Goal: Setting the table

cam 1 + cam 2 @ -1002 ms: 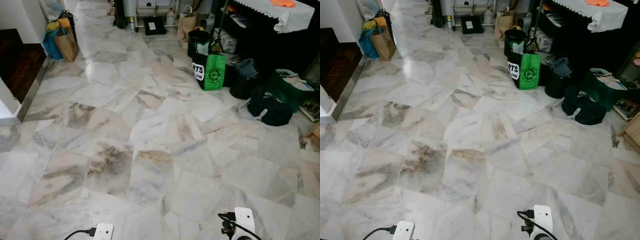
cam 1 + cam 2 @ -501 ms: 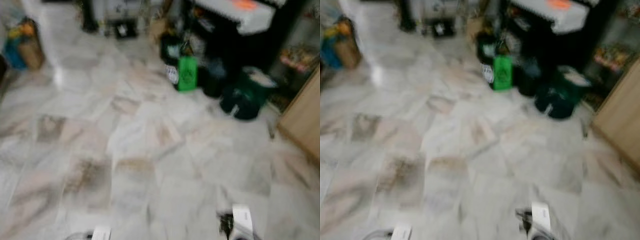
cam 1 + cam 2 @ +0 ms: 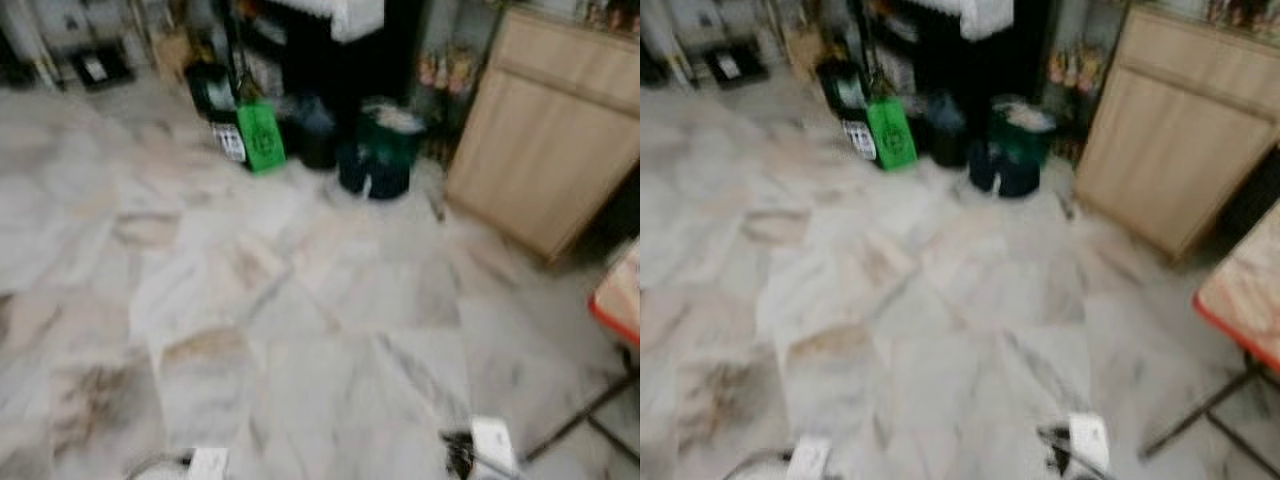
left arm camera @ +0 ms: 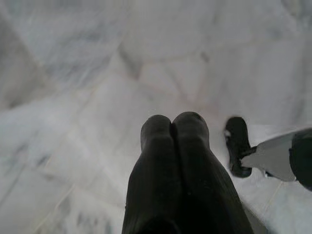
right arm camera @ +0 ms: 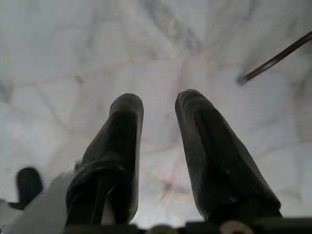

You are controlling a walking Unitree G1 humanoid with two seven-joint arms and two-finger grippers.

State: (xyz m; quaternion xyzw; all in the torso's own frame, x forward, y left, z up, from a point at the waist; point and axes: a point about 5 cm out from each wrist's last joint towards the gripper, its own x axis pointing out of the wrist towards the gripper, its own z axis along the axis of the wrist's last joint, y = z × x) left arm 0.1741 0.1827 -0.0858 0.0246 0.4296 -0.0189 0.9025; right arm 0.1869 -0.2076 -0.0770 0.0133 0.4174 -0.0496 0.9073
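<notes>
Hanging idle — left end effector (image 4: 173, 122) closed, right end effector (image 5: 158, 105) parted.

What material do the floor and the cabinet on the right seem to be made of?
The floor looks like polished marble or marble-look tile: pale slabs with grey and brown veins. The cabinet looks like light wood or wood laminate with a matte finish: an even tan colour, though blur hides any grain.

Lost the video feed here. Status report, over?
Left gripper shut, empty, above marble floor. Right gripper open, empty. Red-edged table at right, nothing carried. Green bag and dark bags beside wooden cabinet ahead.
</notes>
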